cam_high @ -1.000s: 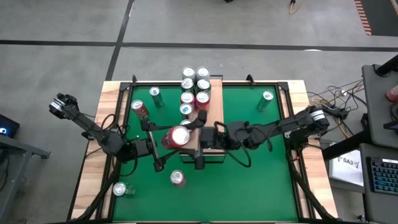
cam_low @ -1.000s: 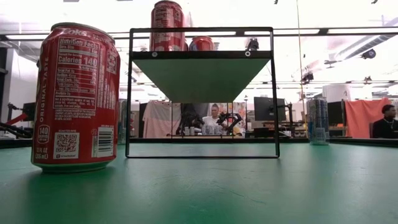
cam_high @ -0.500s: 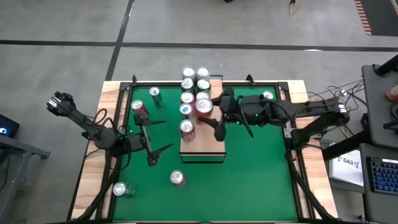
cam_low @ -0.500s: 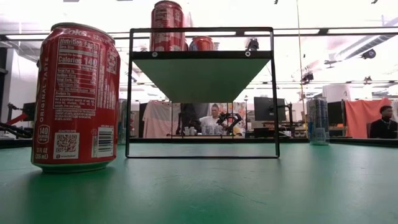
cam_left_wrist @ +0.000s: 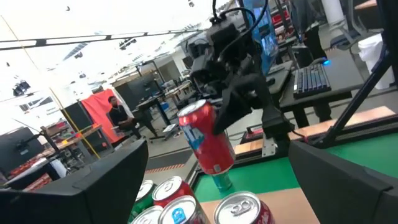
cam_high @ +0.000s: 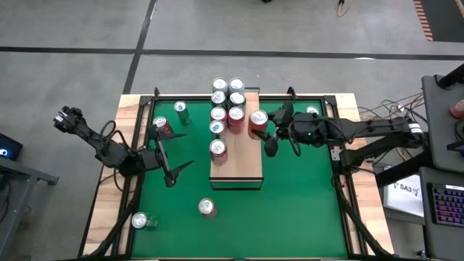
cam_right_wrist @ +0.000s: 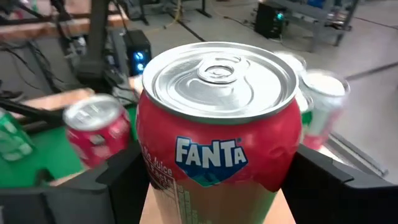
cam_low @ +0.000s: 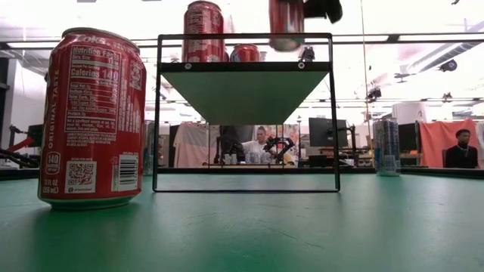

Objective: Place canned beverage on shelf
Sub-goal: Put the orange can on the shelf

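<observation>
1. Carrying a red Fanta can (cam_right_wrist: 217, 130) in the right gripper (cam_high: 267, 135), fingers clamped on either side of its body, upright or nearly so.
2. Hanging above the shelf (cam_high: 243, 163), over its right edge near the far end, just beside the cans already standing there (cam_high: 226, 109); clear of the board in the low view, so not yet set down.
3. Waiting with the left gripper (cam_high: 172, 167) spread wide and empty, over the green mat (cam_high: 297, 210) to the left of the shelf (well apart from the work).
4. Aiming, by my judgement, for the bare board next to the standing cans, on the right-hand row.
5. Keeping the can vertical while lowering, so the base meets the wood flat and not on an edge.
6. Staying shy of the neighbouring red can (cam_high: 235, 117), so as not to nudge the row.
7. Avoiding the very edge of the board (a can set half off would tip onto the mat).
8. Letting go only once the base is fully resting, then lifting straight up before pulling away.
</observation>
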You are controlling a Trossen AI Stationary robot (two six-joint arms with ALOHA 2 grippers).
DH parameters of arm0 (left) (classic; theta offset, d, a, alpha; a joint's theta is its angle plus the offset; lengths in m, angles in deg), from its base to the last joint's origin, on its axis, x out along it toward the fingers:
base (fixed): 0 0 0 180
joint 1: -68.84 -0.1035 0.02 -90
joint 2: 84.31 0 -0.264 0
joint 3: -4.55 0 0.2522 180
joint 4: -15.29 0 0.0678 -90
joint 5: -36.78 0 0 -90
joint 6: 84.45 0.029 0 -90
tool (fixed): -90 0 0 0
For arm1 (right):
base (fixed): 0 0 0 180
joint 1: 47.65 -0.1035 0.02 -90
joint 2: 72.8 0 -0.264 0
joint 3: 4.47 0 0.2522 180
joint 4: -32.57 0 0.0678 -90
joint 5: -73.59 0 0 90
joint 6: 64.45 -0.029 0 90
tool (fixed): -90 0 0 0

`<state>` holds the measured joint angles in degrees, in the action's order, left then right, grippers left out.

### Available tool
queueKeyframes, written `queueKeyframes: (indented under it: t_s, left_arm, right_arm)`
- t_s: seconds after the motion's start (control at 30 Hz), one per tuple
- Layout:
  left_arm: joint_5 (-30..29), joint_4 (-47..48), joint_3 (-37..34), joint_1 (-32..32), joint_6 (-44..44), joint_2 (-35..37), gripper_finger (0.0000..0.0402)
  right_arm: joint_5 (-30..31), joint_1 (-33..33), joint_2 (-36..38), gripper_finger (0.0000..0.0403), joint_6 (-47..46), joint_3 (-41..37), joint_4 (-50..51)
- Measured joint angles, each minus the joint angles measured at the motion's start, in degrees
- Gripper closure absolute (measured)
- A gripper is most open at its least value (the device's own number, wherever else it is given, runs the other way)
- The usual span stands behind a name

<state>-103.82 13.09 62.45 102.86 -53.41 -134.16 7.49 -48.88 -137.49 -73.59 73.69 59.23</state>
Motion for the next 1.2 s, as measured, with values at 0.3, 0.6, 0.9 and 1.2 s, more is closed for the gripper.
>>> queueKeyframes:
  t_s: [0.3,0.6,0.9,1.2]
  left_arm:
    - [0.0,5.2,0.0,0.0,0.3,0.1,0.0029]
    - [-0.6,11.3,0.0,-0.1,0.7,2.1,0.0029]
    - [-1.5,17.0,0.0,-0.3,0.0,4.0,0.0028]
    - [-1.5,18.2,-1.3,-0.3,-0.6,5.9,0.0028]
  right_arm:
    - [-8.9,6.9,1.6,0.0124,4.0,-10.8,-11.0]
    - [-30.3,17.2,1.6,0.0124,9.1,-15.4,-16.6]
    - [-33.0,21.4,0.9,0.0124,10.5,-16.5,-18.9]
    - [-32.9,21.4,0.9,0.0124,10.3,-18.9,-22.0]
